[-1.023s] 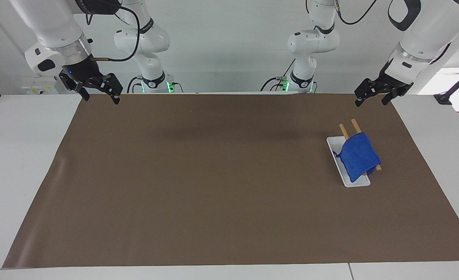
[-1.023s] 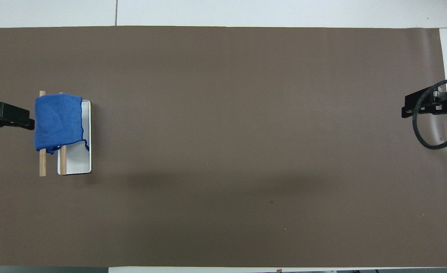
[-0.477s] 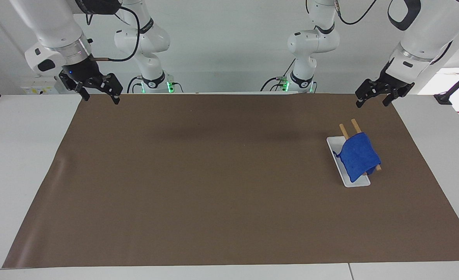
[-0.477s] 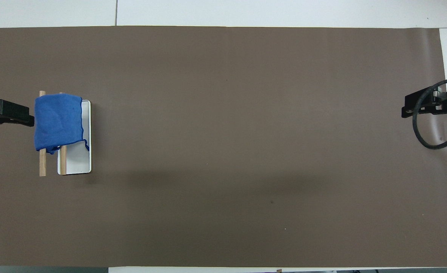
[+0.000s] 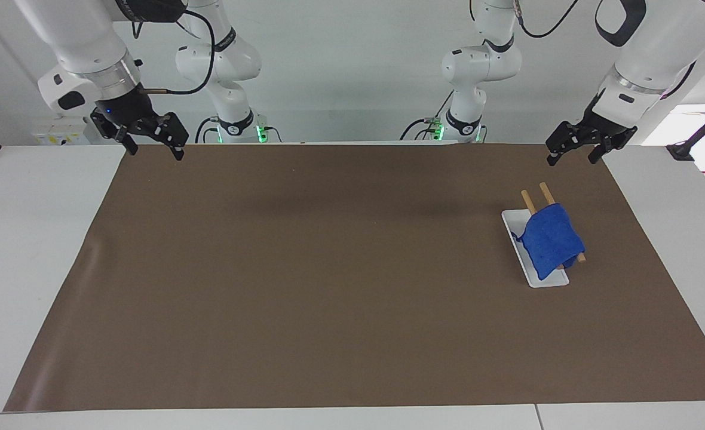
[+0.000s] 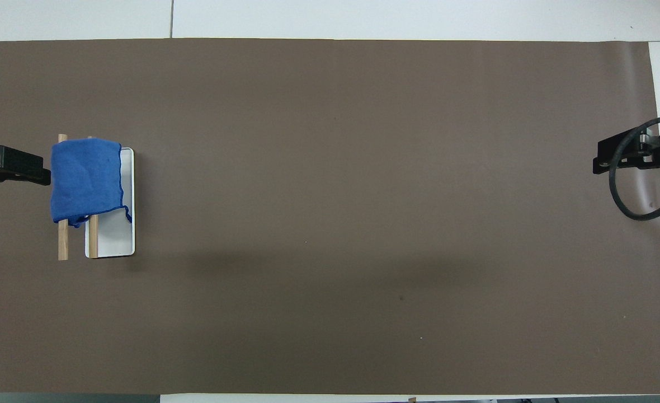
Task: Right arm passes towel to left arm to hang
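Fingers: left gripper spread, empty, over mat's short edge; right gripper likewise. Towel draped on wooden rack, white tray beneath.

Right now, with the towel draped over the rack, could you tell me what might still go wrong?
1. The towel sits skewed on the wooden rails, one corner drooping toward the white tray; it could slide off.
2. The left end effector hangs open up by the rack's end of the mat; a low pass could snag the cloth.
The right end effector waits open over the mat's other end.
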You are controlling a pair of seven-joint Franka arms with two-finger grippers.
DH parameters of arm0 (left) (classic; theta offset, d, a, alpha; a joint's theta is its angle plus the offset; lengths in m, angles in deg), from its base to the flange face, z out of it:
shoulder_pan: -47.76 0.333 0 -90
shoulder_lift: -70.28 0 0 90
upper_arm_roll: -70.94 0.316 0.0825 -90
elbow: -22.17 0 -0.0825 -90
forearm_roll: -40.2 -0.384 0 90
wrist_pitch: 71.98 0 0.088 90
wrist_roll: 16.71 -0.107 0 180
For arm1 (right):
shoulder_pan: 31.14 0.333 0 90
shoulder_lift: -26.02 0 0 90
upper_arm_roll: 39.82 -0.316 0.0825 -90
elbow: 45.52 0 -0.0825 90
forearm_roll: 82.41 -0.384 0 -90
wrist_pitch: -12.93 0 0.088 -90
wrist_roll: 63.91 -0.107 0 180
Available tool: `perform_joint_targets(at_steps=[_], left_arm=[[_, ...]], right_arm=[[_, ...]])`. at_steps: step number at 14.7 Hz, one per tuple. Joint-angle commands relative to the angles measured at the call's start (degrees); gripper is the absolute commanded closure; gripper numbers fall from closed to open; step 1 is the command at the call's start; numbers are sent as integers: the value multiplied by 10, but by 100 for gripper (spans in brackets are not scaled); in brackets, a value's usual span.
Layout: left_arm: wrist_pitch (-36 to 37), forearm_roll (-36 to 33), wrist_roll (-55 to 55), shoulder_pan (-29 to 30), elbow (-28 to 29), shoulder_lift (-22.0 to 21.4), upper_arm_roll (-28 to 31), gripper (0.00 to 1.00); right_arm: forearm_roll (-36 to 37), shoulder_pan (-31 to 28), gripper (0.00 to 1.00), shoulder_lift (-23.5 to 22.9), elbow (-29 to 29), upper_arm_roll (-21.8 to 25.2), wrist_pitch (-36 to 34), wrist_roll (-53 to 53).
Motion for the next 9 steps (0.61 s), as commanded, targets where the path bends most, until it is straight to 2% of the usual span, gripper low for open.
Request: perform_joint_targets(at_steps=[1, 9], left_arm=[[-8, -4, -1, 0, 2, -5, -2, 0], [-14, -4, -2, 1, 4, -5, -2, 0]], right_arm=[[6, -6, 0, 0, 1, -3, -7, 13], [6, -7, 0, 0, 1, -3, -7, 13]])
